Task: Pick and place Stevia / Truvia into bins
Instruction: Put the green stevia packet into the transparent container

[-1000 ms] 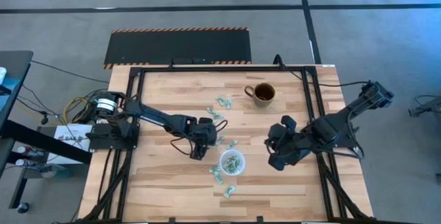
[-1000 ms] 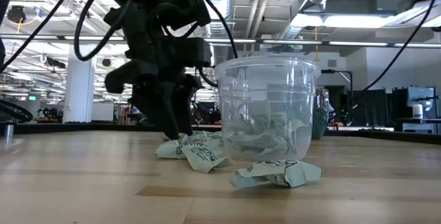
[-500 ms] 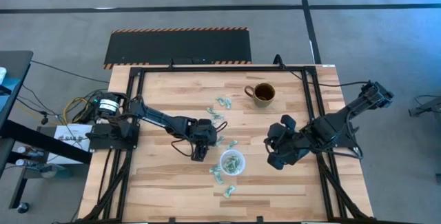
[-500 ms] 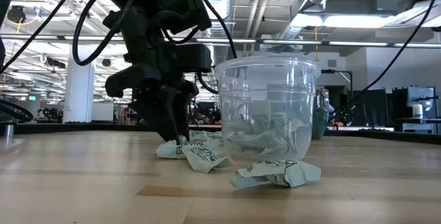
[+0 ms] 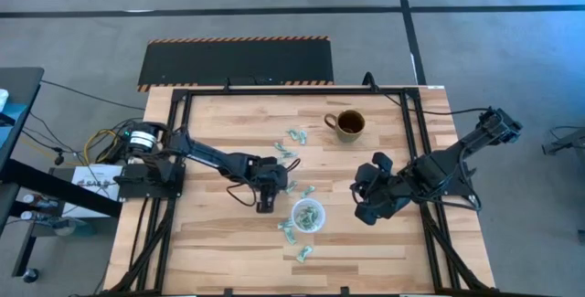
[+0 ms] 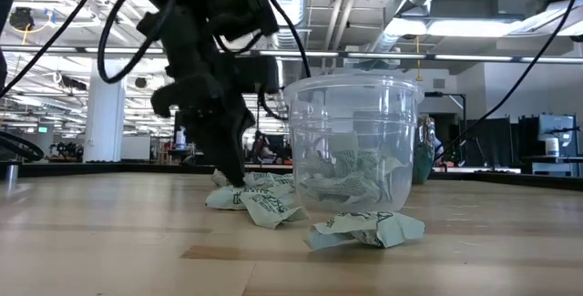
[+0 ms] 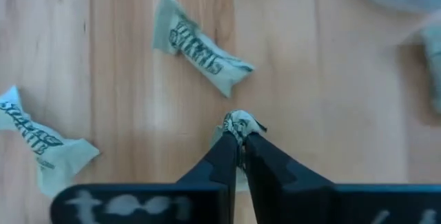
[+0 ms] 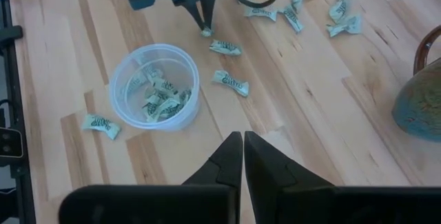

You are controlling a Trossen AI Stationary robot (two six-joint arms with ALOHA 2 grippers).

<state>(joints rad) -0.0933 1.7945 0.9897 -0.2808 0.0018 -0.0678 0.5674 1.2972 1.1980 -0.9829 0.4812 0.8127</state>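
Note:
Pale green and white Stevia sachets lie scattered on the wooden table (image 5: pixel 219 242). Several more sit inside the clear cup (image 5: pixel 308 216), the bin, which also shows in the low view (image 6: pixel 353 141). My left gripper (image 5: pixel 266 206) is down at the table just left of the cup, shut on one crumpled sachet (image 7: pixel 238 120). Two loose sachets (image 7: pixel 203 55) (image 7: pixel 41 138) lie flat just beyond it. My right gripper (image 5: pixel 364 207) hangs shut and empty above the table to the right of the cup. My left gripper pinches a crumpled sachet between its two fingers; a scrunched end (image 7: pixel 239 118) pokes out past the fingertips (image 7: pixel 224 148). The fingers come from above, slanting steeply down. The sachet is at table level (image 8: pixel 206 32); whether it is lifted clear I cannot tell.
A brown handled mug (image 5: pixel 349 124) stands at the far right of the table. More sachets lie toward the far side (image 5: pixel 292 137), beside the cup (image 8: pixel 231 81) and near the front edge (image 5: pixel 303 254). The black frame (image 5: pixel 416 151) runs along the table's sides.
My left gripper has stayed in place beside the cup, rolled a little about its own axis, and shut its fingers from wide open onto the sachet at the table. The right arm has kept still.

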